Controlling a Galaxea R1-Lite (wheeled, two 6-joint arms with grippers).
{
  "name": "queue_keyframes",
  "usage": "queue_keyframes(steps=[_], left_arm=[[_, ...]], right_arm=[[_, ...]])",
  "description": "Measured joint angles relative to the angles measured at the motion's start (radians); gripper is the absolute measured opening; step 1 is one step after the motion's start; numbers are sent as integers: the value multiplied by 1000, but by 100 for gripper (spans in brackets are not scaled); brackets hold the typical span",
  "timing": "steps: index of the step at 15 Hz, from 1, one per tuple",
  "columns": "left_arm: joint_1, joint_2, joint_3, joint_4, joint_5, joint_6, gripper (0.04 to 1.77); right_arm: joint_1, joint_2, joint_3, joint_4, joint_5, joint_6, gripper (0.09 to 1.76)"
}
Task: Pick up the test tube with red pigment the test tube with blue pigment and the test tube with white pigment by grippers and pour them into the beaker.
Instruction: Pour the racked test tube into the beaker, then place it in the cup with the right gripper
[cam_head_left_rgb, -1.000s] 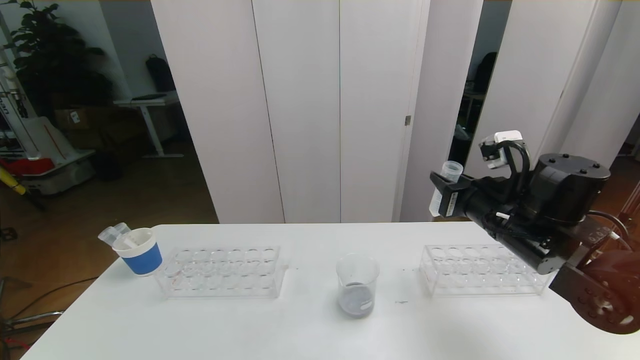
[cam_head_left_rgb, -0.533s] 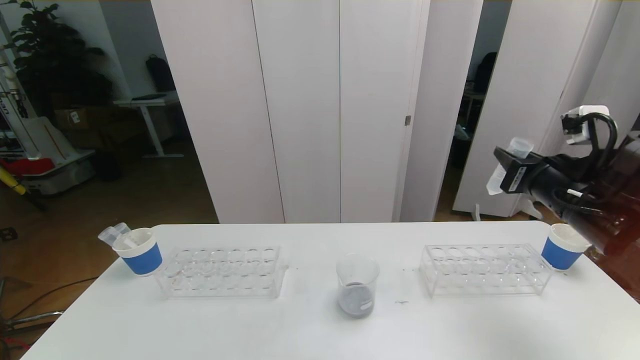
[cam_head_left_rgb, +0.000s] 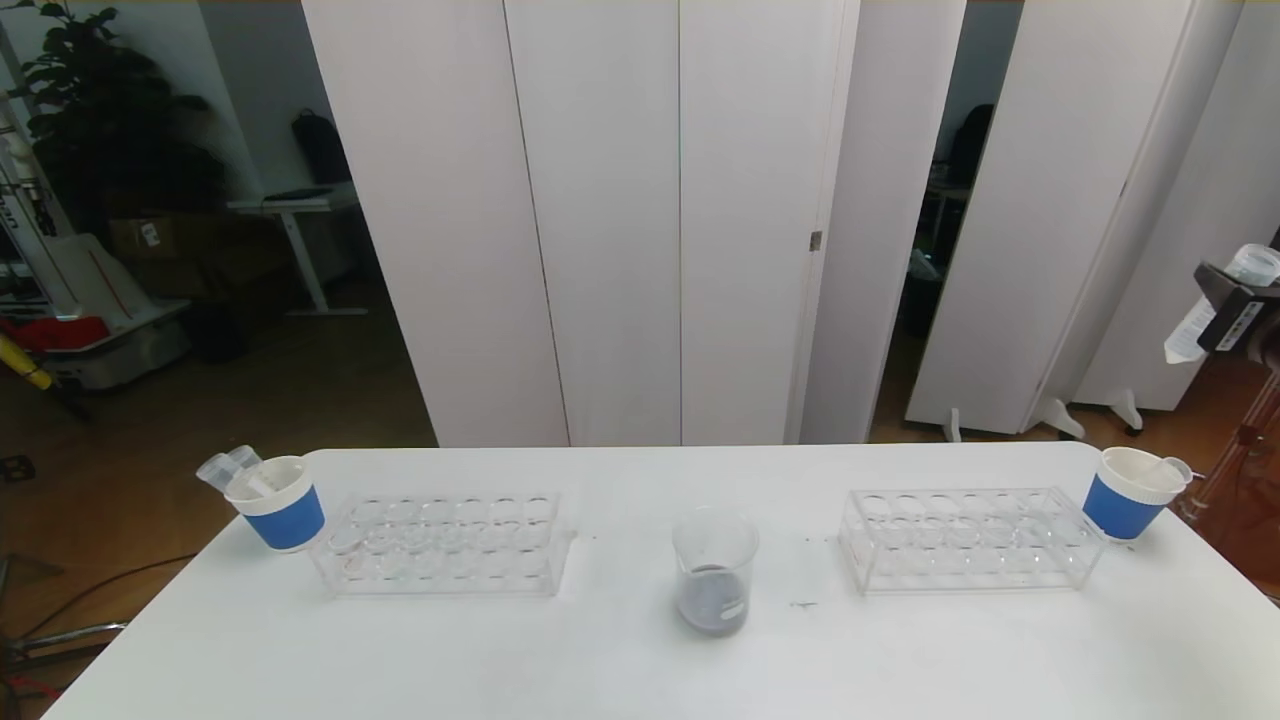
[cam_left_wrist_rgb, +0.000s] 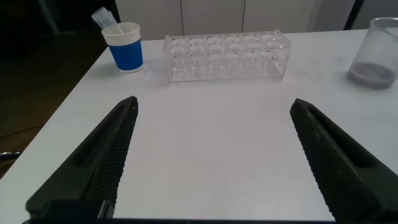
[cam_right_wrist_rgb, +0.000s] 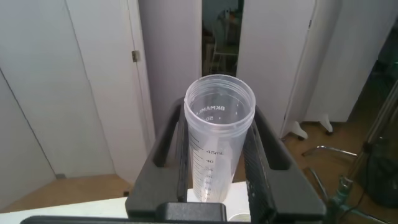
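My right gripper (cam_head_left_rgb: 1228, 300) is high at the far right edge, above and beyond the right blue paper cup (cam_head_left_rgb: 1122, 497). It is shut on a clear graduated test tube (cam_right_wrist_rgb: 217, 149), pale whitish in the head view (cam_head_left_rgb: 1192, 335), which I take for the test tube with white pigment. The tube stands mouth up, and its tip is hidden in the right wrist view. The beaker (cam_head_left_rgb: 714, 572) stands mid-table with dark greyish liquid at its bottom. My left gripper (cam_left_wrist_rgb: 214, 106) hovers open and empty over bare table. Tubes with red or blue pigment are not in view.
Two empty clear racks (cam_head_left_rgb: 445, 545) (cam_head_left_rgb: 965, 540) flank the beaker. The left blue cup (cam_head_left_rgb: 285, 505) holds clear tubes (cam_head_left_rgb: 228, 468); the right cup holds another tube (cam_head_left_rgb: 1165, 465). White screens stand behind the table (cam_head_left_rgb: 600, 660).
My right arm has swung to the right and away from over the right rack, carrying the tube to the picture's edge. The right cup has come into sight.
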Motion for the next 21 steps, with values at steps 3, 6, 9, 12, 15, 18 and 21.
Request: queue_keyframes(steps=[3, 6, 9, 12, 15, 18, 21], left_arm=[[0, 0, 0, 0, 0, 0, 175], [0, 0, 0, 0, 0, 0, 175], [0, 0, 0, 0, 0, 0, 175], [0, 0, 0, 0, 0, 0, 175], [0, 0, 0, 0, 0, 0, 175], [0, 0, 0, 0, 0, 0, 175], [0, 0, 0, 0, 0, 0, 175]], right_arm=[[-116, 26, 2, -7, 33, 56, 59], [-204, 77, 3, -45, 38, 78, 59], [-283, 136, 7, -69, 95, 92, 59], [-315, 191, 1, -73, 111, 123, 59], [-305, 241, -8, -75, 111, 124, 59], [-261, 291, -17, -74, 110, 124, 59], [-207, 330, -40, -74, 102, 121, 59]])
